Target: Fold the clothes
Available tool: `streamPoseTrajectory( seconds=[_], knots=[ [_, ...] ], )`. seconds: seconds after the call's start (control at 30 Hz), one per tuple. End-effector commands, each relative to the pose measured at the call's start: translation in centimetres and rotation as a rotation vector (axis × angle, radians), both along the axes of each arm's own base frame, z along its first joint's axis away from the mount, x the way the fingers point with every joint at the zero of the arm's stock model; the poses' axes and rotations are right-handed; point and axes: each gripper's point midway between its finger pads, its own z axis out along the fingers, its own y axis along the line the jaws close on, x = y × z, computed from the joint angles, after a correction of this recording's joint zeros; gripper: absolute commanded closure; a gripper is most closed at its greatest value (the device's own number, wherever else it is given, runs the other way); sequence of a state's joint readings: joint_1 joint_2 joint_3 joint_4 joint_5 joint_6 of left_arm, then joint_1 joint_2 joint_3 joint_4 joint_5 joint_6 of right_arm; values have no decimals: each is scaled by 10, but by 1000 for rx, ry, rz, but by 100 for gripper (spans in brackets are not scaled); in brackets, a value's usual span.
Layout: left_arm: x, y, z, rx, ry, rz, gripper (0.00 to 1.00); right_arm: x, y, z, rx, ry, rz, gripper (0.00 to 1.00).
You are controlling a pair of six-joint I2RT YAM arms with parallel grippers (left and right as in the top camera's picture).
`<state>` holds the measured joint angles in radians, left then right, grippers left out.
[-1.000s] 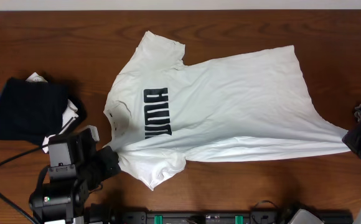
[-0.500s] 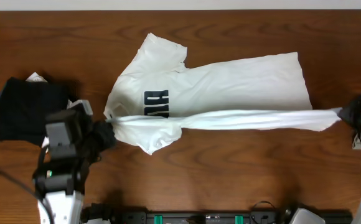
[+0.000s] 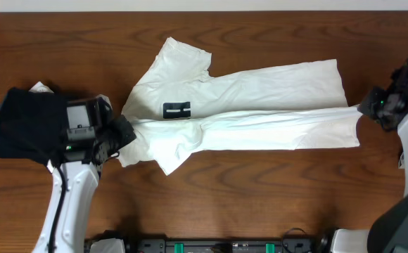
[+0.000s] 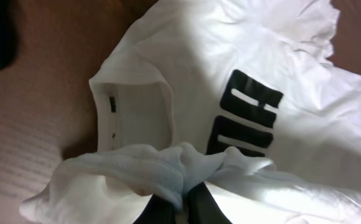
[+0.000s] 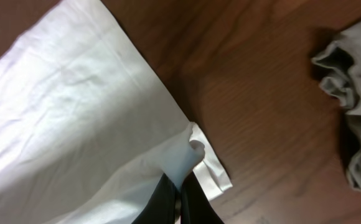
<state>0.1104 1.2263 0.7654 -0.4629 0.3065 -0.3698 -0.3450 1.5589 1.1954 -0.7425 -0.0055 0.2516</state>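
Near edge now folded over white T-shirt [image 3: 274,91] (print [image 3: 176,110] half hidden) | left pincer [image 3: 124,131] and right pincer [image 3: 362,109] clenched on it

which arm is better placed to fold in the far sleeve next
Left, likely: left claw grips the T-shirt at its collar end, near that sleeve; right claw holds the hem corner, far away.

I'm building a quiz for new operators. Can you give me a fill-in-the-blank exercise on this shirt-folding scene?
1. The T-shirt on the table is ____ in colour.
2. The left fingers and the right fingers are both ____ on its cloth.
3. The dark garment lies beside the robot's ____ arm.
Missing words: white; shut; left.
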Motion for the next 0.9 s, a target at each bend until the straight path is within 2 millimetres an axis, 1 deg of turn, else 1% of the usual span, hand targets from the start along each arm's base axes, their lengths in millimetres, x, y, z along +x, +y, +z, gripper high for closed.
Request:
streamPoseTrajectory(
  seconds=[0.0, 0.13, 0.27, 0.53, 0.67, 0.73, 0.77, 0.8, 0.83, 0.87],
  knots=[
    [9, 8, -7, 21, 19, 27, 94, 4, 1, -15, -5, 36, 12, 99],
    [15, 9, -21, 18, 45, 26, 94, 10, 4, -31, 4, 63, 25, 99],
    [22, 9, -29, 18, 49, 26, 94, 17, 10, -45, 10, 81, 43, 99],
    [33, 11, -37, 19, 34, 27, 94, 21, 19, -71, 24, 131, 68, 99],
    [34, 11, -38, 19, 37, 26, 93, 18, 18, -77, 21, 154, 65, 99],
    [32, 11, -39, 18, 45, 26, 85, 16, 15, -77, 6, 165, 59, 99],
    [30, 10, -40, 17, 53, 26, 83, 14, 13, -77, -7, 177, 52, 99],
    [27, 10, -42, 16, 68, 26, 75, 11, 10, -78, -20, 189, 46, 98],
    [24, 10, -44, 14, 82, 26, 68, 7, 7, -78, -37, 207, 38, 97],
    [20, 9, -46, 12, 101, 25, 61, 3, 4, -79, -54, 228, 30, 91]
  ],
)
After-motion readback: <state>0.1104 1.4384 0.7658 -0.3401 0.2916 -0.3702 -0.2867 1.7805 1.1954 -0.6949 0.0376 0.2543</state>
